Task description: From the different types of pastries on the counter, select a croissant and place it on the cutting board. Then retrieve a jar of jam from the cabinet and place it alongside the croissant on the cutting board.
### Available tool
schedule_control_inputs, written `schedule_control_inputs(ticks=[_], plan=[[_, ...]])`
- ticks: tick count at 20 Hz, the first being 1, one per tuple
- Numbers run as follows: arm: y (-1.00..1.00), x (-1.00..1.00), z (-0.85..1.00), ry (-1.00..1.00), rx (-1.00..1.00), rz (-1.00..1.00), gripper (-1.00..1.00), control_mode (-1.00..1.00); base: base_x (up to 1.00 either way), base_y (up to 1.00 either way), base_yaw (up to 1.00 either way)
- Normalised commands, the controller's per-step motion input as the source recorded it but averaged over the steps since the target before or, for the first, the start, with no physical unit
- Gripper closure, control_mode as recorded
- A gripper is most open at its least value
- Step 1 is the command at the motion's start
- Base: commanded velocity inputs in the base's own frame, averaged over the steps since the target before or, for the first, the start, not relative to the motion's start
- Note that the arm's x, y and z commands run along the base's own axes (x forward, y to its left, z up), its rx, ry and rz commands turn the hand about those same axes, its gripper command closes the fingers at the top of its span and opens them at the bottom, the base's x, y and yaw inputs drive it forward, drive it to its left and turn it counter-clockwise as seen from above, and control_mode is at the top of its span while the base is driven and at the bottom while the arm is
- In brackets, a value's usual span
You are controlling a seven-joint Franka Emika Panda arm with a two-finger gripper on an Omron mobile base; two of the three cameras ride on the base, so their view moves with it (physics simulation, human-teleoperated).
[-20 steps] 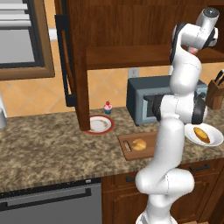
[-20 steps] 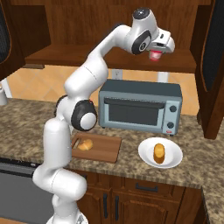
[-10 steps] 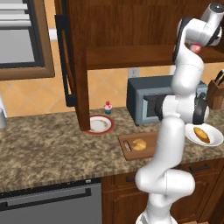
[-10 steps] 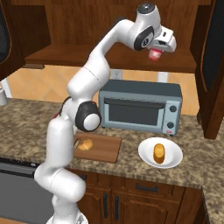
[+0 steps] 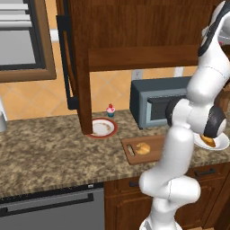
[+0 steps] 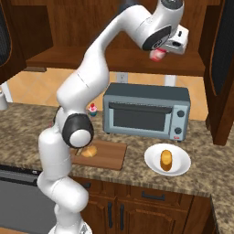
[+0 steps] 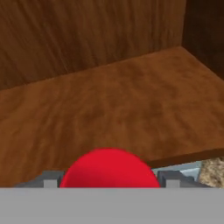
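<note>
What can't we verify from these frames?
- Finger contact on the jar of jam: hand view's bottom edge cuts the tips; in the right base view the gripper is too small.
- Cutting board: arm hides its right end in the left base view.
- Oblong pastry: partly behind the arm in the left base view.
- Cupcake: tiny in the right base view.
</note>
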Motion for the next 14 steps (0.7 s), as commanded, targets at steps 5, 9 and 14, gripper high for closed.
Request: schedule_control_inputs(ticks=[5,9,14], plan=[[0.97,-1.0,-0.62,-0.22,-0.25,0.14,1.0,-1.0,0.0,0.0,0.0],[1.0,-1.0,-0.95,-0.26,-0.33,0.16,1.0,-1.0,0.0,0.0,0.0],[1.0,-1.0,-0.91,-0.29,-0.2,0.17,1.0,-1.0,0.0,0.0,0.0]])
